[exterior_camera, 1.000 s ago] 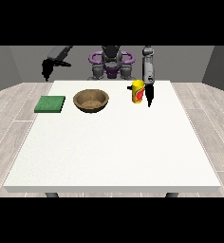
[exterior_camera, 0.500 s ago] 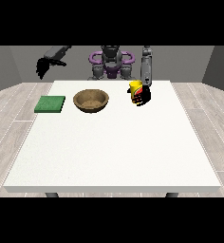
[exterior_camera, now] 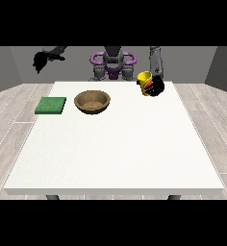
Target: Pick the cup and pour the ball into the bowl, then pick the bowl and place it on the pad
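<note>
Round wooden bowl (exterior_camera: 92, 101) (rimmed), flat green pad (exterior_camera: 51, 105)

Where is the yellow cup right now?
In the front view the yellow cup is at the table's far right, held by the hand at the view's right, to the right of the wooden bowl.

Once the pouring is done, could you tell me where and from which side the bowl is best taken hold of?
Take the bowl by its rim, pinching the wall on the side facing away from the pad. It is wide, shallow and sits upright, too broad to wrap around, so an edge pinch probably suits it best. The hand at the view's right holds the cup, so the hand at the view's left is free.
</note>
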You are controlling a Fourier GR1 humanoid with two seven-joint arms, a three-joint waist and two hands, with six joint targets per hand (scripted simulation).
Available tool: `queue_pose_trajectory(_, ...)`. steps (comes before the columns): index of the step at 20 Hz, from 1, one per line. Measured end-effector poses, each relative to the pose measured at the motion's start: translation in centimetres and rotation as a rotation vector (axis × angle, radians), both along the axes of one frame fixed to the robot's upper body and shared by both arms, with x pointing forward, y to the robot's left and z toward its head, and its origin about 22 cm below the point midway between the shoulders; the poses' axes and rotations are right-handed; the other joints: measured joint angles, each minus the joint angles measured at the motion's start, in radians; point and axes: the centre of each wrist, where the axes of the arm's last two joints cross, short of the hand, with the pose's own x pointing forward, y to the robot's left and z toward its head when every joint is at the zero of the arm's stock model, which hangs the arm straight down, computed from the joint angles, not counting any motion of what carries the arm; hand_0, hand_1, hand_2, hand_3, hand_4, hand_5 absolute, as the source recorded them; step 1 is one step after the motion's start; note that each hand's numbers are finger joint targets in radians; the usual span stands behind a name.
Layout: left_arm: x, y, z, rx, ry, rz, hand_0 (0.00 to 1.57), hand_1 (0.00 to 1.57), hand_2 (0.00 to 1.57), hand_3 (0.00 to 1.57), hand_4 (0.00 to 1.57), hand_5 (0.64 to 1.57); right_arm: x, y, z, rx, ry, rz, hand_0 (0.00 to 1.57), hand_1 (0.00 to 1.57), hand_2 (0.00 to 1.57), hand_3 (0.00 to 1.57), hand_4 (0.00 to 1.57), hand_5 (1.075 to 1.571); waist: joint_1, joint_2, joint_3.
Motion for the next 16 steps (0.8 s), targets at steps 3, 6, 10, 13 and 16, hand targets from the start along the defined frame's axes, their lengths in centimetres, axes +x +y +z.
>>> queue_pose_trajectory(3, 2.9, 2.7, 4.2, 0.140, 0.006, 0.039, 1.46, 1.46, 1.57, 1.57, 1.57, 1.282, -0.1, -0.1, -0.7, 0.007, 0.014, -0.015, 0.00, 0.00, 0.00, 0.00, 0.00, 1.568, 0.013, -0.019, -0.0004)
queue_pose_trajectory(6, 4.6, 3.2, 6.8, 0.240, 0.039, 0.067, 1.49, 1.49, 1.57, 1.57, 1.57, 1.274, -0.2, -0.3, -1.5, 0.014, 0.040, -0.020, 0.00, 0.00, 0.00, 0.00, 0.00, 1.569, 0.017, -0.041, -0.0017)
queue_pose_trajectory(10, 7.0, 0.6, 9.6, 0.346, 0.057, 0.092, 1.49, 1.49, 1.57, 1.57, 1.53, 1.287, -0.1, -0.9, -1.8, 0.020, 0.053, -0.010, 0.00, 0.00, 0.00, 0.00, 0.00, 1.569, 0.013, -0.051, -0.0029)
queue_pose_trajectory(13, 7.9, -1.6, 10.4, 0.393, 0.061, 0.110, 1.49, 1.49, 1.57, 1.57, 1.53, 1.287, 0.1, -0.6, -2.1, 0.027, 0.048, 0.001, 0.00, 0.00, 0.00, 0.00, 0.00, 1.569, 0.001, -0.046, -0.0039)
queue_pose_trajectory(16, 8.5, -3.9, 11.1, 0.442, 0.060, 0.125, 1.50, 1.50, 1.57, 1.57, 1.51, 1.245, -0.1, -0.8, -2.5, 0.030, 0.051, 0.004, 0.00, 0.00, 0.00, 0.00, 0.00, 1.569, -0.004, -0.051, -0.0040)
